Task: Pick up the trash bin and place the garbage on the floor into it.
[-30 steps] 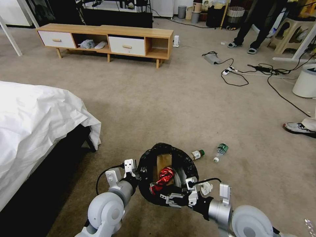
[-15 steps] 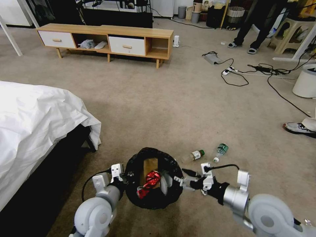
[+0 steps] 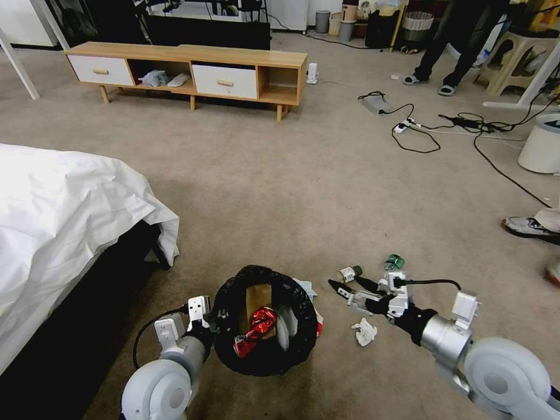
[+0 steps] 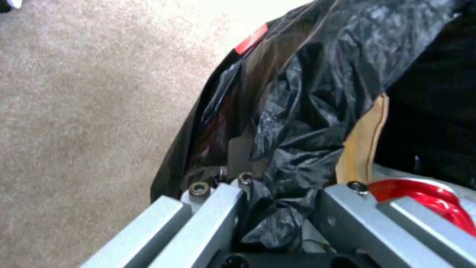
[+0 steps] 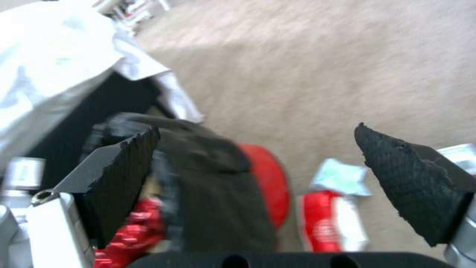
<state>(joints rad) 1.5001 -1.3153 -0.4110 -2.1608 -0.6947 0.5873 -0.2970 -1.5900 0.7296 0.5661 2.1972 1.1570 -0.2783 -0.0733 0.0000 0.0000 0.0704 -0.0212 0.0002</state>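
while gripping the round black-bagged trash bin [image 3: 265, 326] by its rim, left gripper [image 4: 277, 219] is pinching crinkled plastic.
right gripper [image 3: 344, 287] is hovering spread wide beside a green-capped bottle [image 3: 350, 273], above a crumpled white tissue [image 3: 365, 332].

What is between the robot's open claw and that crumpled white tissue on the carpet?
Nothing visible. The right gripper, fingers open, hangs over bare floor, and the white tissue lies just beside it in the open. The left gripper holds the trash bin nearby.

A bed draped in white sheet [image 3: 64, 216] sits opposite a low wooden cabinet [image 3: 192, 73]; black cables [image 3: 443, 125] trail beside a white bucket [image 3: 541, 144].
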